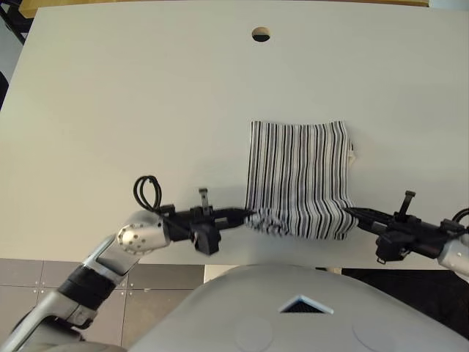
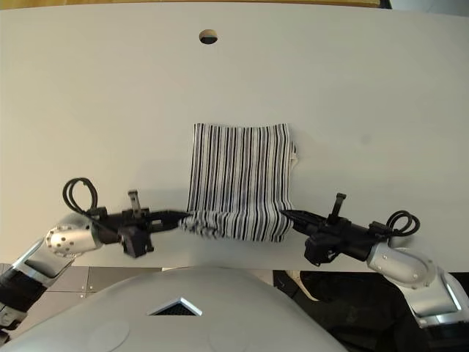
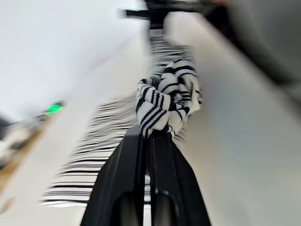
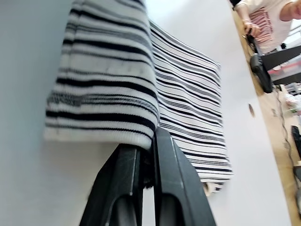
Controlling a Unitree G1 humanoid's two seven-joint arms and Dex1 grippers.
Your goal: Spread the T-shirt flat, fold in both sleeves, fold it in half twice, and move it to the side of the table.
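T-shirt (image 1: 299,172), black-and-white striped soft knit, sits as a folded rectangle on the flat white table (image 1: 110,110). It lies right of centre, its near edge close to the table's front edge and well apart from the small round hole (image 1: 260,34) at the far side. Handling, my read: light, limp, zero stiffness, stacked layers that will slide over each other and sag between two grip points. Not fragile, and it should not slip in the pads, but a shallow pinch may catch only the top layer. Best hold is the two near corners, deep enough to trap every layer, both lifted evenly. My left claw (image 1: 245,214) is at the near-left corner, fingers pressed together on a bunched wad of cloth; that corner is crumpled, not flat. My right claw (image 4: 151,137) is at the near-right corner, fingers clamped on the thick folded edge, cloth draping over the tips. Both arms come in low from the sides, shirt between them. Left grip looks messier, so I'd expect that side to fold uneven unless tension is taken across the near edge.
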